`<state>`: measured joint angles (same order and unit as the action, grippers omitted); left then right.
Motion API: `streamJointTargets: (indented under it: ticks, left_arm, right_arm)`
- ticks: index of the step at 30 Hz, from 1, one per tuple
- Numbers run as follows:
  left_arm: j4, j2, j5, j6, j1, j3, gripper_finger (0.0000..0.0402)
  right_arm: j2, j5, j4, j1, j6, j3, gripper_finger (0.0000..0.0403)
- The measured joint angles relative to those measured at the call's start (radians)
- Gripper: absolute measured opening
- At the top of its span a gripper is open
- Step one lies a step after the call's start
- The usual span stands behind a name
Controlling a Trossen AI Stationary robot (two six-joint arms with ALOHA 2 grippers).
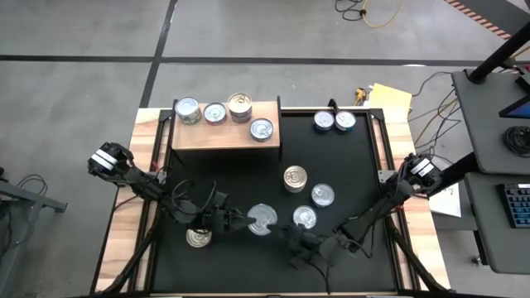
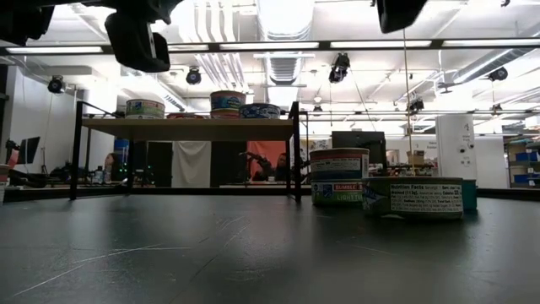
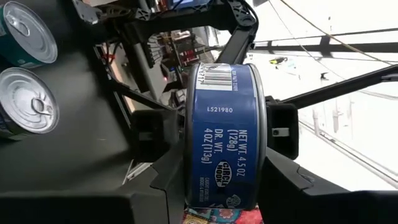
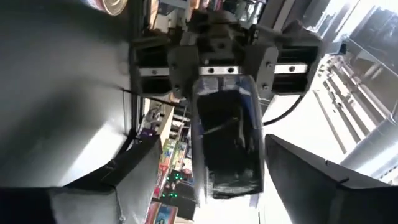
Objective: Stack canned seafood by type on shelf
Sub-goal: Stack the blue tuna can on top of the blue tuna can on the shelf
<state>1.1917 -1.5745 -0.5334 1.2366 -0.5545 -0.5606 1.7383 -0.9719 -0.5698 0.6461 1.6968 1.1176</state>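
Note:
My left gripper (image 1: 251, 222) is over the near middle of the black table, shut on a blue-labelled tin (image 3: 224, 143) with a silver top (image 1: 263, 218). My right gripper (image 1: 291, 242) is open just near-right of that tin and faces it (image 4: 227, 143), touching nothing. The light-brown shelf (image 1: 224, 136) stands at the far left of the table. It carries silver-topped tins (image 1: 188, 110), (image 1: 215, 112), (image 1: 262, 129) and a gold-topped tin (image 1: 240, 104) that sits on another tin. More tins stand on the table: gold tops (image 1: 295, 178), (image 1: 199, 238) and silver tops (image 1: 323, 195), (image 1: 305, 217), (image 1: 324, 122), (image 1: 344, 121). My left gripper pinches the blue tin between its two fingers (image 3: 283, 134), one on each flat end, so one finger is over the top and one under the bottom (image 3: 186, 149). The fingers come level from the table's left. The tin is upright and lifted clear of the table.
Wooden table borders (image 1: 149, 165) run along both sides. In the low view, several tins (image 2: 339, 176), (image 2: 413, 198) stand right of the shelf (image 2: 186, 128). A grey desk with a keyboard (image 1: 513, 203) stands beyond the right edge, and cables lie on the floor behind.

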Motion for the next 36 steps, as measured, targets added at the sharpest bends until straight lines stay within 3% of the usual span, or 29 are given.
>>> streamJointTargets:
  ticks: [14, 23, 36]
  left_arm:
    - [-0.015, -0.001, -0.003, -0.029, 0.001, -0.002, 0.0148]
    - [-0.017, -0.001, -0.033, -0.144, 0.001, -0.001, 0.0164]
    - [0.014, 0.003, -0.029, -0.276, 0.000, -0.001, 0.0297]
  right_arm:
    - [-0.001, 0.035, 0.094, -0.040, 0.047, 0.020, 0.0143]
    - [-0.001, 0.031, 0.090, -0.053, -0.022, 0.012, 0.0137]
    - [-0.006, -0.017, 0.063, -0.056, -0.082, 0.009, 0.0137]
